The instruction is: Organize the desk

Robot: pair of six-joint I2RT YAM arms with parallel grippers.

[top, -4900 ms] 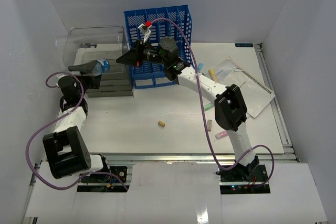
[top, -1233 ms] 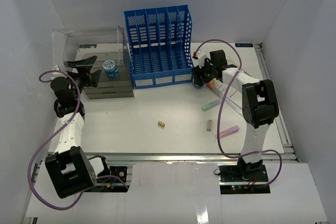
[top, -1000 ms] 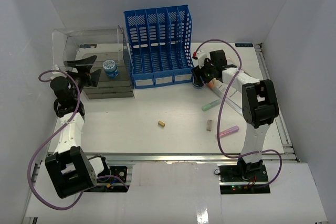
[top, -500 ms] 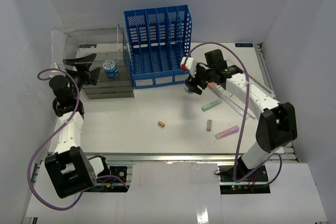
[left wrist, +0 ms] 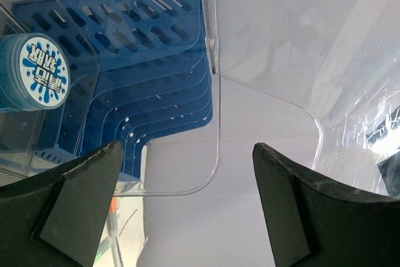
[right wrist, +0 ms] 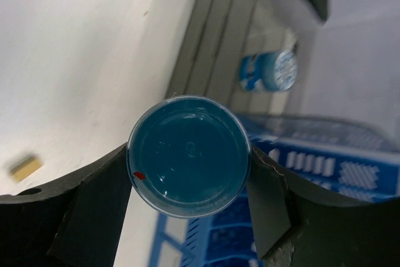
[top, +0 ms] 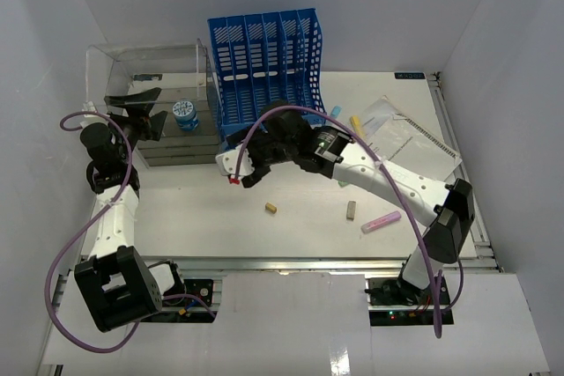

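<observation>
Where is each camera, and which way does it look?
Top camera: high behind the robot, looking down at the desk; both arms show.
Left wrist: on the left gripper, facing the clear box; its open fingers show.
Right wrist: on the right gripper, facing the teal tub it grips; fingers show.
Shared: both wrist views catch the blue-lidded jar.

Right wrist cam: we see only the round teal end of a tub [right wrist: 189, 156] btwn the right jaws; its body's hidden. Tan bit [right wrist: 25, 168] at left is blurred. Left wrist cam: bottle [left wrist: 34, 72] cut by left edge, left jaws by bottom edge.
</observation>
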